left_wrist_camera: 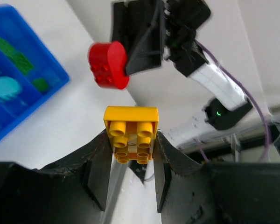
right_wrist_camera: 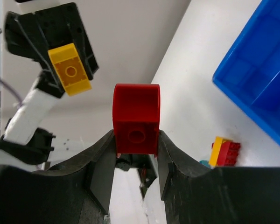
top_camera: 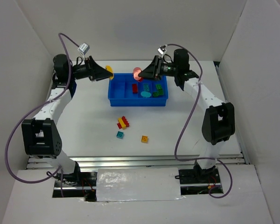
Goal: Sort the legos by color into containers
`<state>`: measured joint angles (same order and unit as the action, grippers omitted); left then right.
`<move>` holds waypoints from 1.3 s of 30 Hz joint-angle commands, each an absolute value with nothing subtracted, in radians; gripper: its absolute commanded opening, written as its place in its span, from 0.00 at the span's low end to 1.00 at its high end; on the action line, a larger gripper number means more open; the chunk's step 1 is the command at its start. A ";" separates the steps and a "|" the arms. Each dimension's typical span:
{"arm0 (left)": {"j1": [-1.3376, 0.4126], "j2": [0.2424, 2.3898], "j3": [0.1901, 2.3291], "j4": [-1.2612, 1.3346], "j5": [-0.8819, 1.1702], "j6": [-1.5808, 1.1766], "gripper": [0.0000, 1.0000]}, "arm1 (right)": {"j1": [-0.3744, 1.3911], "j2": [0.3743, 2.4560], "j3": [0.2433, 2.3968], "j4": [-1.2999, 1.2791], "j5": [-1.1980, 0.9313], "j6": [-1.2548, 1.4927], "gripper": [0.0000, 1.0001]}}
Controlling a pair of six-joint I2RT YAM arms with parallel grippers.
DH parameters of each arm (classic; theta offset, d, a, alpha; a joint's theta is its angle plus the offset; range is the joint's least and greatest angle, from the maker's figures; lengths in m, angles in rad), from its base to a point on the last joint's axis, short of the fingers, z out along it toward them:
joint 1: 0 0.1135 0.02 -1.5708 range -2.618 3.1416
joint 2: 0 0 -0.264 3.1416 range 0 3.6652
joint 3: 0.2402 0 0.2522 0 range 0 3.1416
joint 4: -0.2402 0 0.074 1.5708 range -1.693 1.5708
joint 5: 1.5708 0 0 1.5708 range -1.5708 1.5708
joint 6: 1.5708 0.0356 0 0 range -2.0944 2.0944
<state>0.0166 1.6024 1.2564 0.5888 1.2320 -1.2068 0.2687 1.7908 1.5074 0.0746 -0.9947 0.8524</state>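
My left gripper (top_camera: 104, 73) is shut on a yellow brick (top_camera: 109, 71), held in the air just left of the blue tray (top_camera: 115, 99). In the left wrist view (left_wrist_camera: 130, 142) the yellow brick (left_wrist_camera: 130, 133) sits with its studs facing the camera between the jaws. My right gripper (top_camera: 143, 73) is shut on a red brick (top_camera: 137, 73) above the tray's back rim. In the right wrist view (right_wrist_camera: 136, 142) the red brick (right_wrist_camera: 136, 119) stands between the jaws. The tray holds a red brick (top_camera: 135, 87), a round teal piece (top_camera: 145, 94) and green bricks (top_camera: 157, 87).
On the table in front of the tray lie a red and yellow cluster (top_camera: 123, 122), a teal brick (top_camera: 120, 135) and a yellow brick (top_camera: 144, 139). White walls close in the back and both sides. The two grippers face each other closely.
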 commanded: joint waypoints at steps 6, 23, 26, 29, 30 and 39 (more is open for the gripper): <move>-0.018 1.569 1.508 -0.307 0.985 -0.547 0.00 | 0.299 2.020 1.926 -0.453 -0.656 0.575 0.00; -0.020 1.526 1.473 -0.384 0.891 -0.517 0.00 | 0.456 2.361 2.289 -0.693 -0.321 0.538 0.11; -0.021 1.534 1.473 -0.377 0.905 -0.518 0.00 | 0.460 2.365 2.281 -0.695 -0.325 0.543 0.64; -0.026 1.537 1.465 -0.368 0.916 -0.520 0.00 | 0.459 2.349 2.279 -0.692 -0.328 0.543 0.85; -0.028 1.539 1.465 -0.367 0.920 -0.520 0.00 | 0.459 2.342 2.289 -0.693 -0.331 0.543 0.86; -0.063 1.557 1.463 -0.187 1.156 -0.615 0.00 | 0.385 1.987 1.903 -0.233 -0.900 0.714 0.90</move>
